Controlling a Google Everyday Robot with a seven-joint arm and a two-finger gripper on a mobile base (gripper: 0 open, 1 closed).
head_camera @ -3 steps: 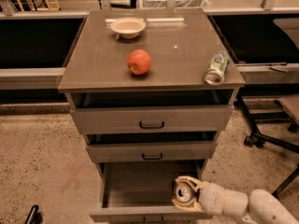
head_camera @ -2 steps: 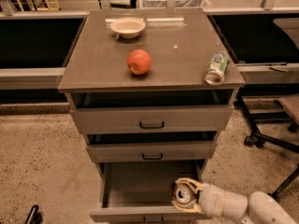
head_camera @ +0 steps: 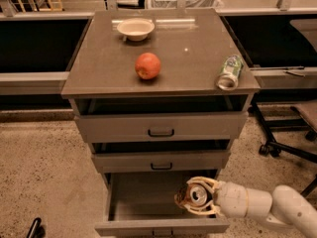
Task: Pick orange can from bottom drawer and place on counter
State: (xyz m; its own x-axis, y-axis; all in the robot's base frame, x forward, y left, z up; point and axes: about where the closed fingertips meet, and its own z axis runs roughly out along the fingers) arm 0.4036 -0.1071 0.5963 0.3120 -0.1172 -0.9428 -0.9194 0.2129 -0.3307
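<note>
The orange can (head_camera: 194,196) shows its silver top with pull tab and dark orange-brown sides. It sits at the right side of the open bottom drawer (head_camera: 148,202). My gripper (head_camera: 190,197) reaches in from the lower right on a white arm, and its pale fingers (head_camera: 202,181) wrap around the can. The counter (head_camera: 178,58) is the flat grey-brown top of the drawer cabinet, well above the gripper.
On the counter stand a white bowl (head_camera: 135,29) at the back, a red apple (head_camera: 148,65) in the middle and a green-and-white can (head_camera: 230,72) lying at the right edge. The two upper drawers (head_camera: 161,128) are slightly open. An office chair base (head_camera: 285,143) stands at the right.
The gripper and the can have moved; they sit higher in the drawer.
</note>
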